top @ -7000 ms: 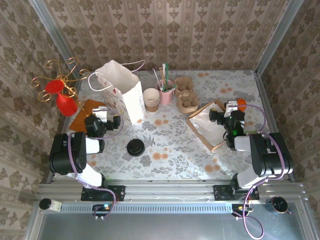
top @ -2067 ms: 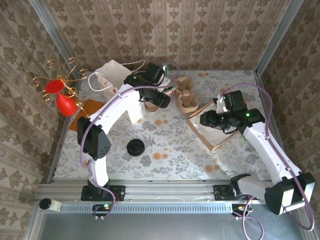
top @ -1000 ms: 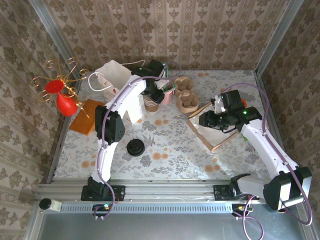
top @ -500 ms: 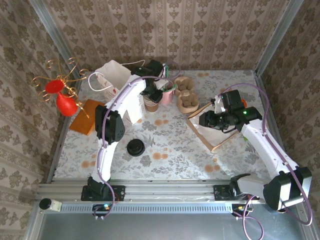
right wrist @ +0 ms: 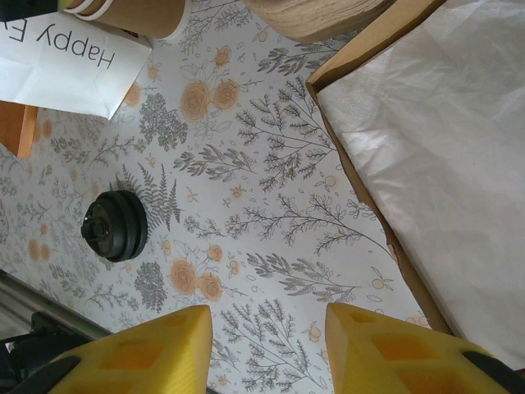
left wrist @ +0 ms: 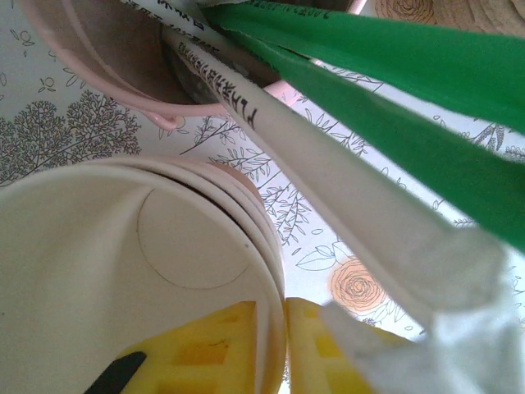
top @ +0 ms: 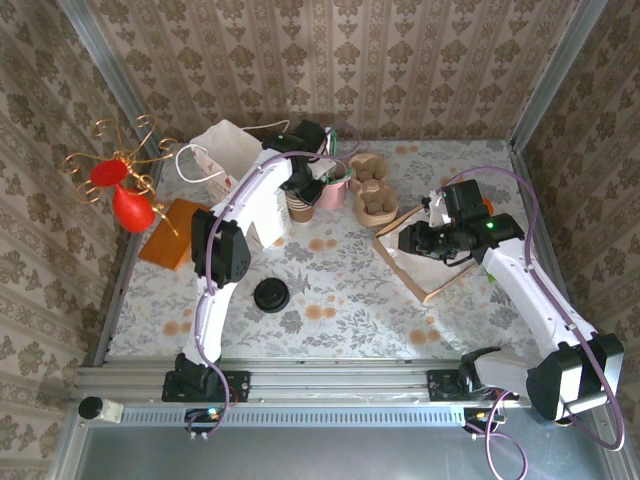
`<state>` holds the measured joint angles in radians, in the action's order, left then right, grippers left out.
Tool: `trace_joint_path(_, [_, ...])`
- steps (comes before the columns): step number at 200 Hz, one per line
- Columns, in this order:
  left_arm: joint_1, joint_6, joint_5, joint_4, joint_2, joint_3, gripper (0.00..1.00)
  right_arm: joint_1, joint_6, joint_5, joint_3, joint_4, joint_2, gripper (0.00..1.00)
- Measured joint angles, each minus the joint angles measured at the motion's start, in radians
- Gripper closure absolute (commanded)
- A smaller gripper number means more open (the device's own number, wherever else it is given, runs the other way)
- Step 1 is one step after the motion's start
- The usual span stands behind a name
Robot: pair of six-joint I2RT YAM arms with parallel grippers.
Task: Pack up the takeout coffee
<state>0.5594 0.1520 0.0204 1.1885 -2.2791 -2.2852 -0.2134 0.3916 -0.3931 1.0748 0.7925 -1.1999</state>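
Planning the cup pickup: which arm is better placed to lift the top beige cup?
Left: the left gripper pinches the rim of the top cup; the right gripper hangs open over the table.

Table (top: 340,290) under a floral cloth. White bag (top: 245,190) upright at back left, cups (top: 300,205) stacked just beside it. Next right, a pink cup (top: 335,185) of sticks (left wrist: 394,70), then pulp carriers (top: 375,195). Black lid (top: 271,295) alone, near centre. Paper-lined tray (top: 400,255) on the right. Red vase (top: 128,205) and orange board (top: 170,235) at the left edge.
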Motion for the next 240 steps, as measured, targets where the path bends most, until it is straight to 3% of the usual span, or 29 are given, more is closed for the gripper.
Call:
trace_joint_path(9, [0.000, 0.000, 0.000, 0.003, 0.000, -0.004, 0.84, 0.000, 0.000, 0.000, 0.000, 0.000, 0.000, 0.59])
trace_joint_path(26, [0.000, 0.006, -0.003, 0.013, 0.000, -0.015, 0.71, 0.000, 0.000, 0.000, -0.003, -0.003, 0.000, 0.59])
trace_joint_path(148, [0.000, 0.002, -0.003, 0.043, -0.005, -0.046, 0.91, 0.000, 0.000, 0.000, -0.006, -0.005, 0.000, 0.59])
trace_joint_path(181, [-0.004, 0.002, -0.003, 0.043, -0.006, -0.046, 0.91, 0.000, 0.000, 0.000, -0.006, -0.007, 0.000, 0.59])
trace_joint_path(212, [-0.006, 0.002, -0.003, 0.047, -0.010, -0.046, 0.82, 0.000, 0.000, 0.000, -0.010, -0.008, 0.001, 0.59])
trace_joint_path(240, [-0.006, 0.002, -0.004, 0.052, -0.023, -0.046, 0.85, 0.000, 0.000, 0.000, -0.019, -0.008, 0.002, 0.59])
